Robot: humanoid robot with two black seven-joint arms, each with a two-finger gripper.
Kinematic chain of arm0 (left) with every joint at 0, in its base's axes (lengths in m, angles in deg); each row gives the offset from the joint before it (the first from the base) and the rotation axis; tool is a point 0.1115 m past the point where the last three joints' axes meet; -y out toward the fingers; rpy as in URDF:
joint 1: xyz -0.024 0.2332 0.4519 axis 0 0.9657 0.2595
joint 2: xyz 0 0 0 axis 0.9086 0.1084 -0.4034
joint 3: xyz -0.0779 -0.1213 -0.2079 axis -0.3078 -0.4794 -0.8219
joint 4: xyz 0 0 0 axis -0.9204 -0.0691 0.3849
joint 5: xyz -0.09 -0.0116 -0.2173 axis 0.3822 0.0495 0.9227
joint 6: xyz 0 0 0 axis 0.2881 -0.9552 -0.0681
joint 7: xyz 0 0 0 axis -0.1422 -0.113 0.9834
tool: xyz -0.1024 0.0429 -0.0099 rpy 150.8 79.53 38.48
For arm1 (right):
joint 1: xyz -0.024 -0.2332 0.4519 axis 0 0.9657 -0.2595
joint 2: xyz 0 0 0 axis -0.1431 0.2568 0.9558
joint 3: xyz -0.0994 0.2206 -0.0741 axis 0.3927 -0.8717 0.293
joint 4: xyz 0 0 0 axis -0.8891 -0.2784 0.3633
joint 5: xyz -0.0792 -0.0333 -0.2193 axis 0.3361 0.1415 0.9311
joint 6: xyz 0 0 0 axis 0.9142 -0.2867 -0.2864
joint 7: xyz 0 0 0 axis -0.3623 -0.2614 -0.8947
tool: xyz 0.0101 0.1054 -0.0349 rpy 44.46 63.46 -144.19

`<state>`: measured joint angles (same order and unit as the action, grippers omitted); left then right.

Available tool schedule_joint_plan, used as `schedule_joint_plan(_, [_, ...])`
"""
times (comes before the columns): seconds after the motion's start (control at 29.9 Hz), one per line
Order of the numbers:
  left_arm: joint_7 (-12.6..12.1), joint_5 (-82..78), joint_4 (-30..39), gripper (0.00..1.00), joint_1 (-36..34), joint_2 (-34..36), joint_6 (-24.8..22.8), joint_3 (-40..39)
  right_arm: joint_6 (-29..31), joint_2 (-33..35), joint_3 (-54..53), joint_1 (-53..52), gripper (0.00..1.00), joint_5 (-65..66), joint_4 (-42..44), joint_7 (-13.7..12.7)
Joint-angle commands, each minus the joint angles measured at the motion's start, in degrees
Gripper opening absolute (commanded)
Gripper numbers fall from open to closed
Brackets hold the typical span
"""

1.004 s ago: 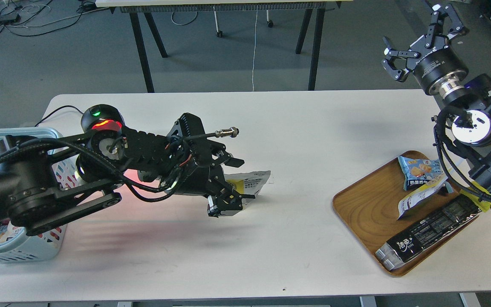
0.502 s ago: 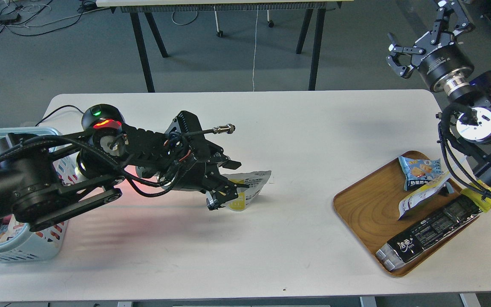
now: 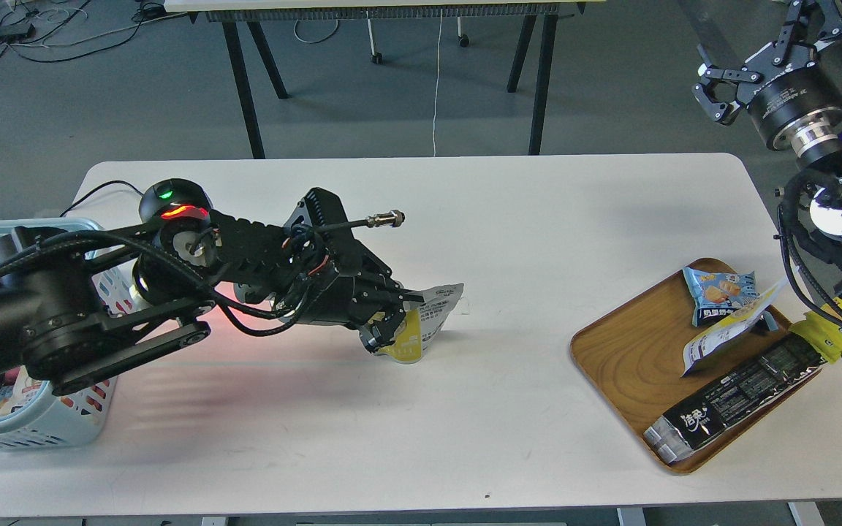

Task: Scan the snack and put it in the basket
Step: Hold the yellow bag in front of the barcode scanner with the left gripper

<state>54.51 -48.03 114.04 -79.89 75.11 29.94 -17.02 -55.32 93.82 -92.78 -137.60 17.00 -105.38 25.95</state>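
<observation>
White table (image 3: pixel 509 219): carrying all items below, standing on a grey floor. Left arm: reaching in from the left edge across the table's left half, a red glow and a green light showing on the separate black scanner standing behind it. Left gripper (image 3: pixel 394 321): sitting at the arm's far end near the table's middle, its dark fingers drawn in against the snack (image 3: pixel 425 321) and appearing to be pinching the pouch's left side. Snack: yellow and silvery-white pouch, standing tilted with its lower end touching the tabletop and its printed upper edge leaning up and to the right; lying well apart from both basket and tray. Basket (image 3: pixel 63 424): light blue, slotted sides, sitting at the table's left end, largely covered by the left arm; some coloured contents are showing inside, too hidden to identify. Right arm: entering from the right edge and rising past the table's far right corner. Right gripper (image 3: pixel 764 33): hanging over the floor beyond the table, fingers spread wide, holding nothing. Brown wooden tray (image 3: pixel 626 358): resting at the table's right end, holding a blue small snack bag (image 3: pixel 721 292), a second white-and-yellow pouch (image 3: pixel 728 332) lying just beside it, and a long black packet (image 3: pixel 735 398) lying along the near-right rim.
</observation>
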Motion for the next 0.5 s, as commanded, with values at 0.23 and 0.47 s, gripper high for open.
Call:
schedule_joint_plan(0.23, [1.84, 0.00, 5.70, 0.00, -0.17, 10.05, 0.00, -1.90, -0.01, 0.48, -0.09, -0.25, 0.99, 0.08, -0.17, -0.08])
schedule_joint_plan(0.47, [6.59, 0.00, 6.67, 0.00, 0.53, 23.59, 7.16, -2.08, 0.34, 0.92, -0.09, -0.86, 0.99, 0.09, -0.17, -0.08])
